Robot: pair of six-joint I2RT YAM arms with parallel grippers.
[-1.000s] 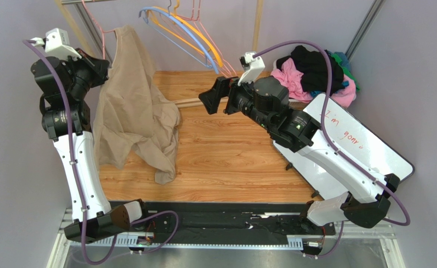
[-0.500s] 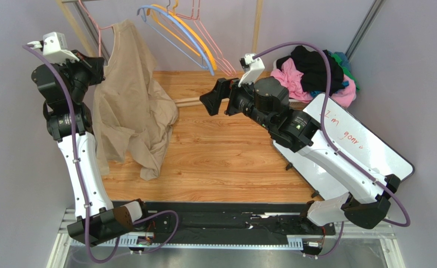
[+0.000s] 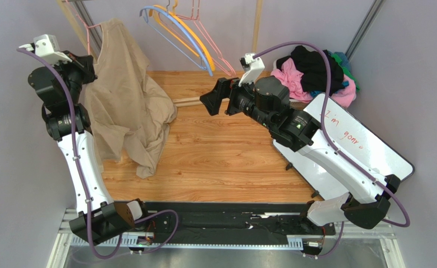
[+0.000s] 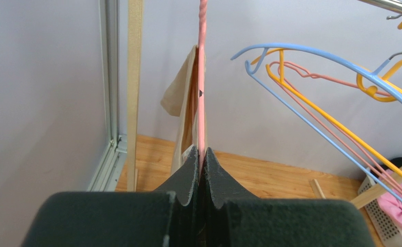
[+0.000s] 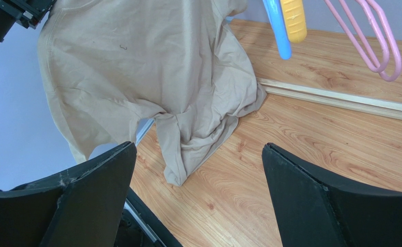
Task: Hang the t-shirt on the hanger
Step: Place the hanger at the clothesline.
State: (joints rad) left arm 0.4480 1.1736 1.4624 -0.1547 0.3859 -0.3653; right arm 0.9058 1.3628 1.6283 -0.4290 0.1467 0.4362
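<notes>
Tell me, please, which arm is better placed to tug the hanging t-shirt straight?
The right, probably: the right hand is open, empty and faces the t-shirt, while the left hand is shut on the pink hanger that carries it.

Ahead of my right pincer (image 5: 197, 149), fingers spread wide, bare wooden tabletop (image 3: 226, 156) lies between the draped t-shirt (image 3: 125, 100) on the left and the whiteboard (image 3: 349, 139) on the right. Overhead at the back, the blue hanger (image 5: 279, 25), orange hanger (image 5: 294, 18) and spare pink hangers (image 5: 385, 72) hang in the way. My left pincer (image 4: 202, 154), clamped on the hanger (image 4: 202, 77), sits between the side wall (image 3: 13, 145) and the t-shirt.
</notes>
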